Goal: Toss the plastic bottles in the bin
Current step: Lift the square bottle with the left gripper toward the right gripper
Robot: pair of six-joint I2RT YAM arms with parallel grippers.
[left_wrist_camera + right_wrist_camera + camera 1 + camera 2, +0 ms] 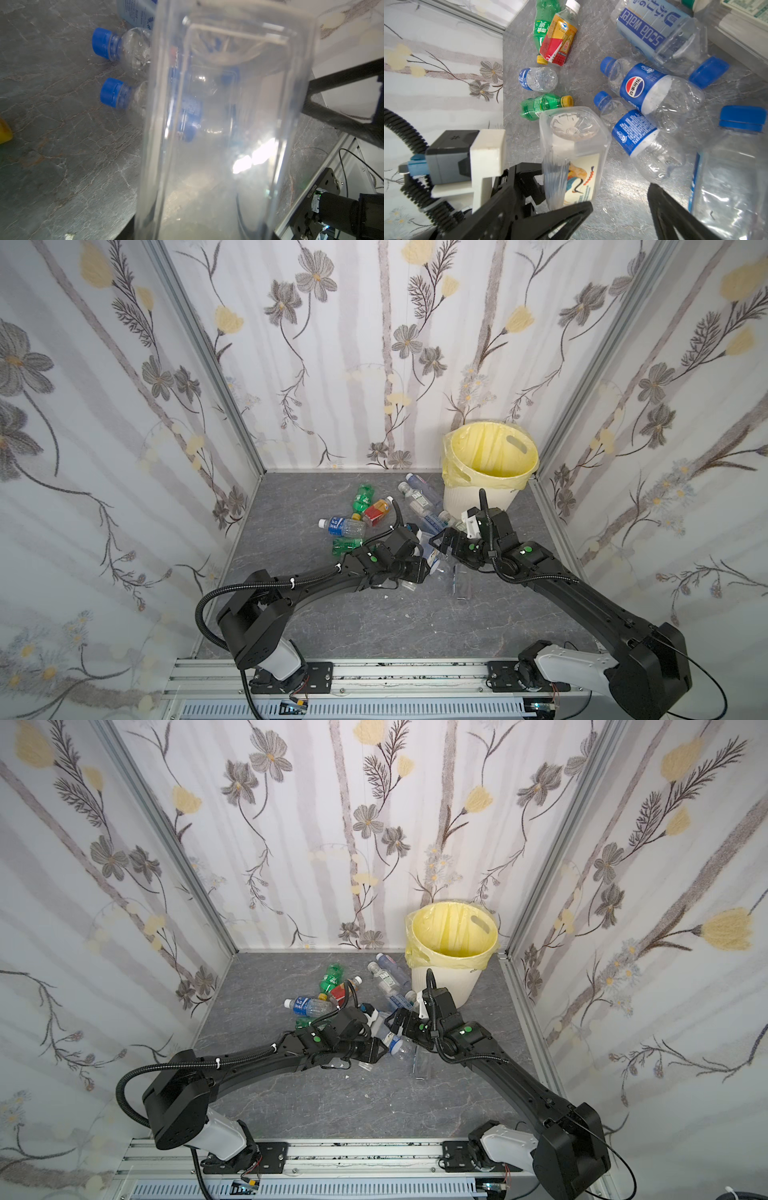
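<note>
My left gripper (426, 551) is shut on a clear square bottle (571, 153) with a bird label, which fills the left wrist view (218, 124). Just to its right, my right gripper (618, 207) stands open over bare floor, nothing between its fingers. More plastic bottles lie around: a Pepsi one (652, 91), a soda water one (660, 35), two green ones (363, 495) (544, 104), an orange-red one (377, 511) and a blue-labelled clear one (343, 526). The cream bin (478, 497) with its yellow bag stands at the back right, behind the right gripper.
Flowered walls close in the grey stone-pattern floor (332, 614) on three sides. Two clear bottles (417, 489) lie against the bin's left side. The arm bases sit on a metal rail (395, 672) at the front edge.
</note>
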